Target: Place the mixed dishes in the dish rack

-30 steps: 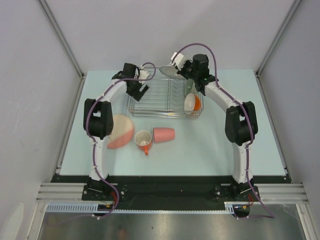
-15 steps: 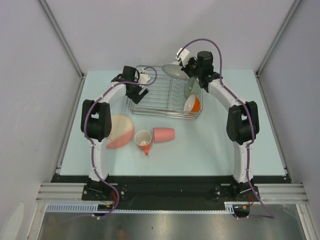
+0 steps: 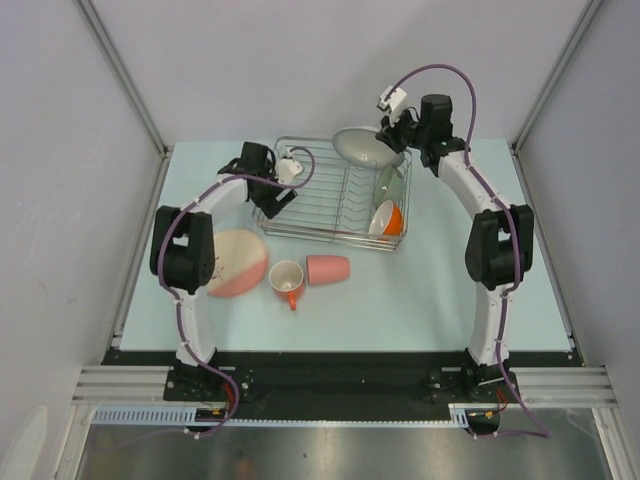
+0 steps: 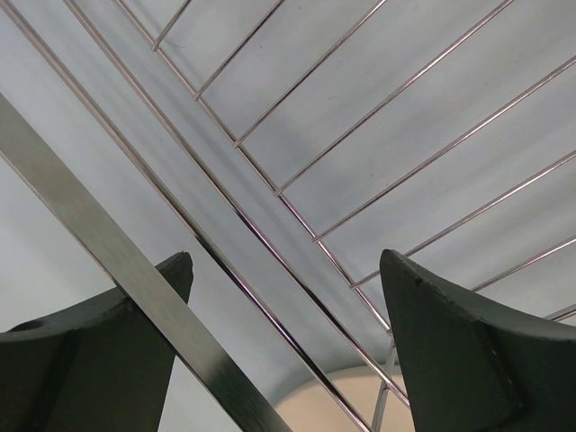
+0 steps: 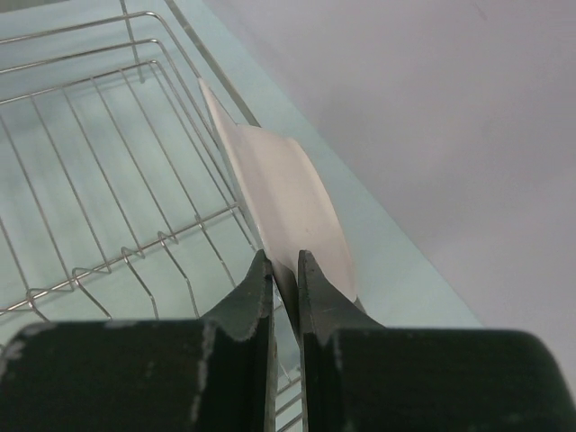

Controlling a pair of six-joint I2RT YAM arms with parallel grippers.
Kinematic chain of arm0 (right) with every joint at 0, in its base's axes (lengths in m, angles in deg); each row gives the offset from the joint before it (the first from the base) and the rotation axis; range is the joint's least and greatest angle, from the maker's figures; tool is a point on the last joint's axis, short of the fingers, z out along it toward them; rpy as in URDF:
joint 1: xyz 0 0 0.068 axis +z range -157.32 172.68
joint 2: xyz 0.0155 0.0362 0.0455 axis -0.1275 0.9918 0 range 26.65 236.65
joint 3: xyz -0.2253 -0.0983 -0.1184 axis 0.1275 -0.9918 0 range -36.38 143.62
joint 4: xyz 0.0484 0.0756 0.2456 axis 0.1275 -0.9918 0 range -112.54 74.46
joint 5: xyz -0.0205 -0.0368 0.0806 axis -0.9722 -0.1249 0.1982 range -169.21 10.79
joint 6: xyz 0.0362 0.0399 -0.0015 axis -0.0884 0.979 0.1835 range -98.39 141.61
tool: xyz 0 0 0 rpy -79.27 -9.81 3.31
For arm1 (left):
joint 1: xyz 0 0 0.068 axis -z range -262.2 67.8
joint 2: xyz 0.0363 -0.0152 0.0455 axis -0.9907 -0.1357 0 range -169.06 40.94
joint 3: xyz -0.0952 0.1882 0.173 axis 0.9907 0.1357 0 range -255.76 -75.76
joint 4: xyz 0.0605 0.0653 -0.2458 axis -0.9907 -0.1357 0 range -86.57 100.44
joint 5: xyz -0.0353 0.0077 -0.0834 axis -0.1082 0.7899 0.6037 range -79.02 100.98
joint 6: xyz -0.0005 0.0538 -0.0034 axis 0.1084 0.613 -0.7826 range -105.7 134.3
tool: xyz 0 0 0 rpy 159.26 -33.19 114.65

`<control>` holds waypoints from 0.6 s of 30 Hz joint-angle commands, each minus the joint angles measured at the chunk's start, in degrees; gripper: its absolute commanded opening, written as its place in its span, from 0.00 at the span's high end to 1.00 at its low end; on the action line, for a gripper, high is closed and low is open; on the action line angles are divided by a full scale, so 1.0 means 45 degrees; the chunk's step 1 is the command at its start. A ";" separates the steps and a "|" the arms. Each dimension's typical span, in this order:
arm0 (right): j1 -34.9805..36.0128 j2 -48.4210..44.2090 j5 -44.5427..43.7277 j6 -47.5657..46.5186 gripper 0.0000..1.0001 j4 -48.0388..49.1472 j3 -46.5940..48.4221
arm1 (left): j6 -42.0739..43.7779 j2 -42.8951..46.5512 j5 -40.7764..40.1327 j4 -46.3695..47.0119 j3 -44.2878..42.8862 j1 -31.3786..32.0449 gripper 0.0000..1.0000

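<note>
The silver wire dish rack (image 3: 320, 205) stands at the table's far middle. At its right end it holds a pale green bowl (image 3: 390, 183) and a small white and orange bowl (image 3: 394, 213). My right gripper (image 3: 392, 135) (image 5: 284, 270) is shut on the rim of a large whitish plate (image 3: 362, 148) (image 5: 279, 193), held tilted above the rack's far right corner. My left gripper (image 3: 268, 192) (image 4: 283, 270) stands open astride the rack's left rim bar (image 4: 117, 261), which touches the left finger. A pink and cream plate (image 3: 238, 262), an orange-handled white mug (image 3: 287, 278) and a pink tumbler (image 3: 327, 269) lie in front of the rack.
Grey walls and metal frame posts (image 3: 125, 75) close in the table on three sides. The plate on the table lies partly under my left arm's elbow (image 3: 180, 250). The tumbler lies on its side beside the mug.
My right gripper has carried the whitish plate to the right. My left arm has shifted slightly at the rack's left rim, its jaws a little narrower.
</note>
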 commanded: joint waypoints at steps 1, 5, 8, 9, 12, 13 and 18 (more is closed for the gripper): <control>-0.0284 -0.2030 0.0719 0.2963 1.00 0.1105 -0.0706 | 0.3144 0.1513 0.3302 -0.1397 0.1010 0.1199 0.16; -0.0500 -0.2620 0.1246 0.3745 1.00 0.1323 -0.1491 | 0.3597 0.1905 0.3439 -0.1396 0.1443 0.1395 0.16; -0.0520 -0.2679 0.1092 0.3707 1.00 0.1167 -0.1530 | 0.3617 0.1924 0.3342 -0.1397 0.1404 0.1474 0.16; -0.0539 -0.2679 0.1053 0.3784 0.99 0.1050 -0.1492 | 0.3578 0.1925 0.3342 -0.1378 0.1346 0.1493 0.16; -0.0539 -0.2581 0.1033 0.3902 0.95 0.0894 -0.1491 | 0.3500 0.1905 0.3342 -0.1378 0.1287 0.1533 0.16; -0.0520 -0.2542 0.1014 0.3941 0.93 0.0854 -0.1569 | 0.3480 0.1866 0.3322 -0.1377 0.1268 0.1552 0.16; -0.0500 -0.2444 0.1013 0.4137 0.97 0.0426 -0.1706 | 0.3480 0.1729 0.3244 -0.1474 0.1073 0.1552 0.16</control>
